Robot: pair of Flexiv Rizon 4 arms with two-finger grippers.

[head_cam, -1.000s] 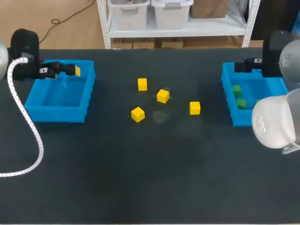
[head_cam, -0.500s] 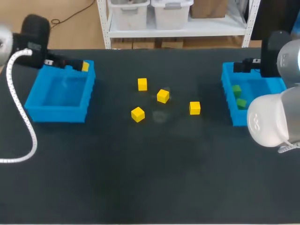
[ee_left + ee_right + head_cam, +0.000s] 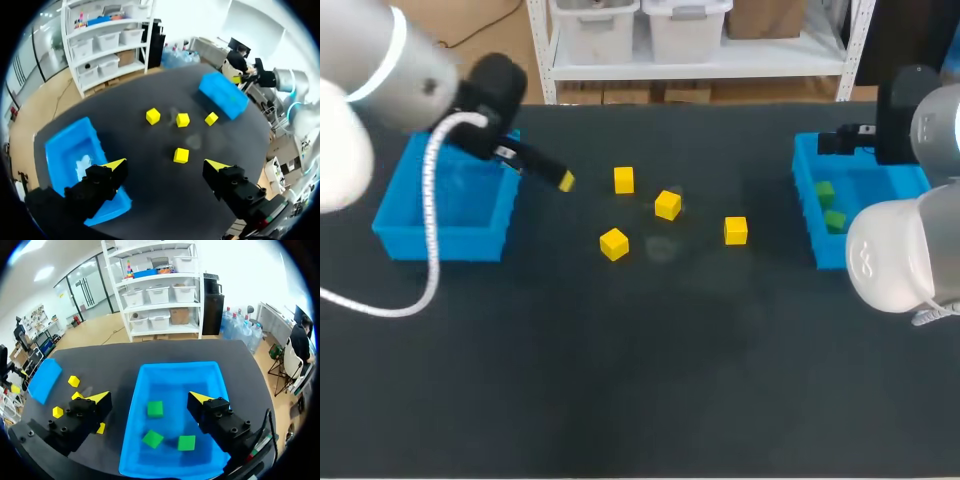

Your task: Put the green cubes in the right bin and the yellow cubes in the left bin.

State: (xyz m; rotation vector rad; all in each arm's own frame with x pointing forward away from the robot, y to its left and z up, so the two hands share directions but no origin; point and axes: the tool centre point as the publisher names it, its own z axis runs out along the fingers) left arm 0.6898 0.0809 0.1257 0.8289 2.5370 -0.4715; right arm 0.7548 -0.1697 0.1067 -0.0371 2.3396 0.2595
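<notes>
Dark matte table (image 3: 650, 380), pretty plain setup. Counted four yellow cubes (image 3: 624, 180) (image 3: 667, 205) (image 3: 614, 243) (image 3: 736, 230), small, bright and plain-faced, scattered loose around the middle between the two bins, none touching another. Spotted three green cubes (image 3: 155, 408) (image 3: 152, 438) (image 3: 186, 442) lying in the right bin (image 3: 210, 375), a blue open tray near the table's right edge, all three a bit apart and turned at odd angles. Saw the matching blue left bin (image 3: 440, 243) over by the left edge. Found the left gripper (image 3: 166, 164) hanging over the table just past that bin's inner side, fingers spread wide and gripping nothing, with the yellow cubes out ahead of it and the closest one just beyond the fingertips, untouched. Caught the right gripper (image 3: 149, 399) hovering above the right bin, also wide open and empty-handed, green cubes down below it, between and just ahead of the fingers.
</notes>
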